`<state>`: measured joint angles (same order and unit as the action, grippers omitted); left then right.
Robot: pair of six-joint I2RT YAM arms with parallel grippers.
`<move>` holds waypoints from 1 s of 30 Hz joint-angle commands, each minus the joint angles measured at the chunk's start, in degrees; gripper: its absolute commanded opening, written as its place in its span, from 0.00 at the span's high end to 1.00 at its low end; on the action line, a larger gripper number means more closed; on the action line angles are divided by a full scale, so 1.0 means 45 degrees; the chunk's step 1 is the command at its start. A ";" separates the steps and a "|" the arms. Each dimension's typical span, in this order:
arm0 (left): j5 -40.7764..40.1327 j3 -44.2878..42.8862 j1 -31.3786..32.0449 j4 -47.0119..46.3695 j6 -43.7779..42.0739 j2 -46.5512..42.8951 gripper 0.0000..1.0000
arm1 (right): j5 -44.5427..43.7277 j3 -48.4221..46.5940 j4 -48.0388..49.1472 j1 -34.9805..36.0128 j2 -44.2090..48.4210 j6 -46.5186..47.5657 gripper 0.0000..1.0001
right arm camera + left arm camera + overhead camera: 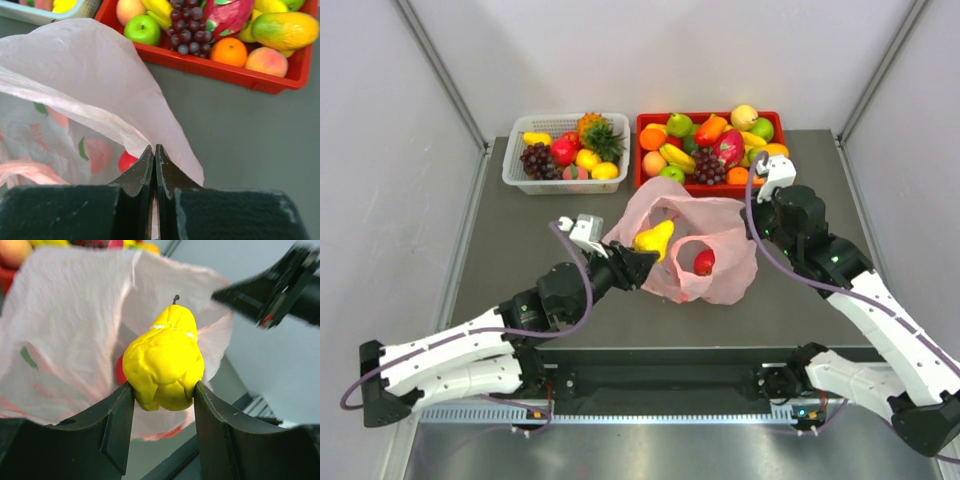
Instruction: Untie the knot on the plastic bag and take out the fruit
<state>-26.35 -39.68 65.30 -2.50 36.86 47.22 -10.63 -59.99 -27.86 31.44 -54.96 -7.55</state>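
Note:
The pink plastic bag [725, 275] lies at mid-table with its mouth open; no knot shows. My left gripper [642, 256] is shut on a yellow pear [655, 239] and holds it at the bag's mouth. In the left wrist view the pear [165, 365] sits between the fingers [117, 425] in front of the bag [75, 315]. A red fruit [704, 262] lies inside the bag. My right gripper [756, 230] is shut on the bag's right edge. In the right wrist view the closed gripper [154, 149] pinches the thin plastic [90, 65], with the red fruit [127, 161] behind.
A white basket [513, 172] with a pineapple, grapes and other fruit stands at the back left. A red tray [641, 150] full of fruit stands at the back right and shows in the right wrist view [280, 86]. Grey walls stand on both sides.

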 commanded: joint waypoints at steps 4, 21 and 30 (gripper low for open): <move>-0.0571 -0.2254 -0.0660 -0.0617 -0.1062 -0.0533 1.00 | -0.2478 -0.0731 -0.0313 -0.0365 0.0455 -0.0040 1.00; 0.5797 -0.5008 -1.0815 -0.3152 0.0070 0.5787 1.00 | -0.2150 -0.3386 -0.0664 -0.0620 -0.0285 0.0994 1.00; 0.5796 -0.7020 -1.2771 -0.3897 0.0500 1.0008 1.00 | -0.1173 -0.3272 -0.0665 -0.0620 -0.0424 0.1385 1.00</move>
<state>-1.78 -66.65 9.67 -13.89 38.09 88.71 -18.44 -73.87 -31.83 29.41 -57.41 -2.48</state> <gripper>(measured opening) 0.519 0.004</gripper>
